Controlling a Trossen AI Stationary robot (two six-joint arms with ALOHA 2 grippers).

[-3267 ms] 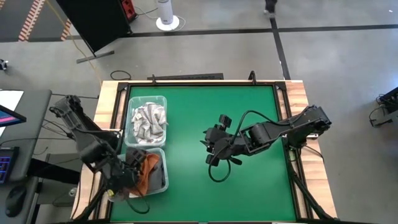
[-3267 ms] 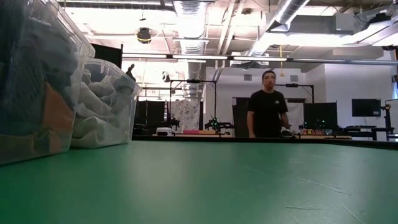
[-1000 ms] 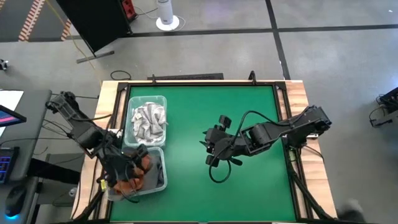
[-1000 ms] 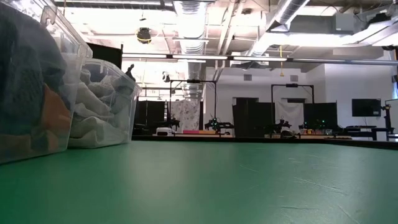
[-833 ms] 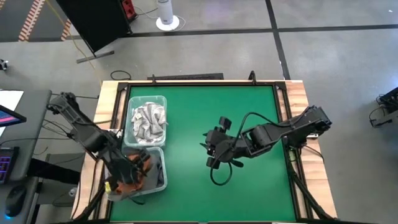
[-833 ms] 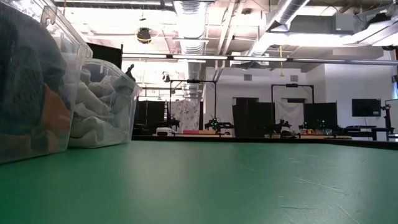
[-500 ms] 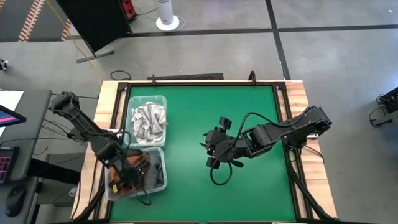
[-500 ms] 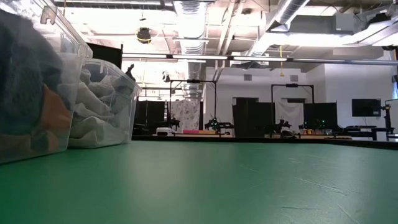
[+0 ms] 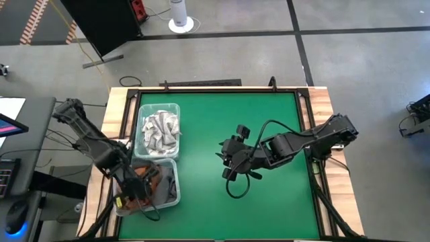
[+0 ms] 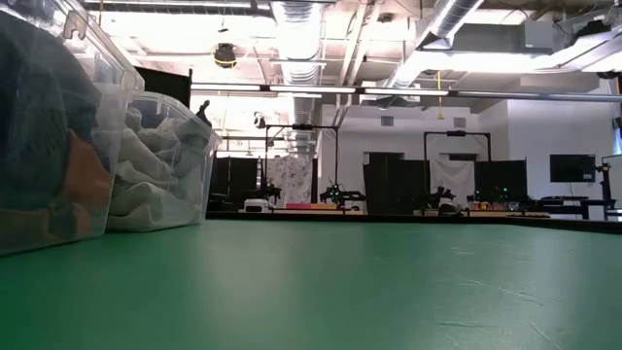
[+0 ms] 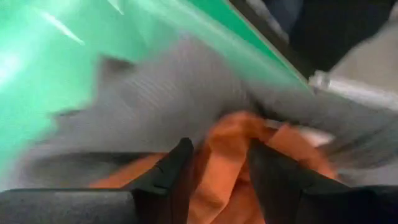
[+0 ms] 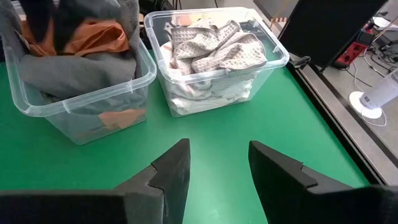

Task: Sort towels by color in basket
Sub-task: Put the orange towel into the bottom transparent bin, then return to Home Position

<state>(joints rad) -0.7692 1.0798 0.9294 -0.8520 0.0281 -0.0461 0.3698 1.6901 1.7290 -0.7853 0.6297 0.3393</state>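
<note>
Fingers (image 11: pixel 168 174) of the left gripper (image 11: pixel 214 165) stand parted, down inside the near bin (image 9: pixel 172 196) at the worktop's (image 9: pixel 269 121) left edge, with the rust-orange towel (image 11: pixel 227 158) bunched between them; whether they pinch it I cannot tell. Dark grey towel (image 11: pixel 155 106) lies folded just beyond the tips, touching the orange one. That bin holds only orange and grey cloth. The far bin (image 12: pixel 277 59), just beside it, holds the white and grey-checked towels (image 12: pixel 211 50). The right gripper (image 12: pixel 214 165) waits open at mid-worktop, well apart from both bins, so the left arm is nearer.
</note>
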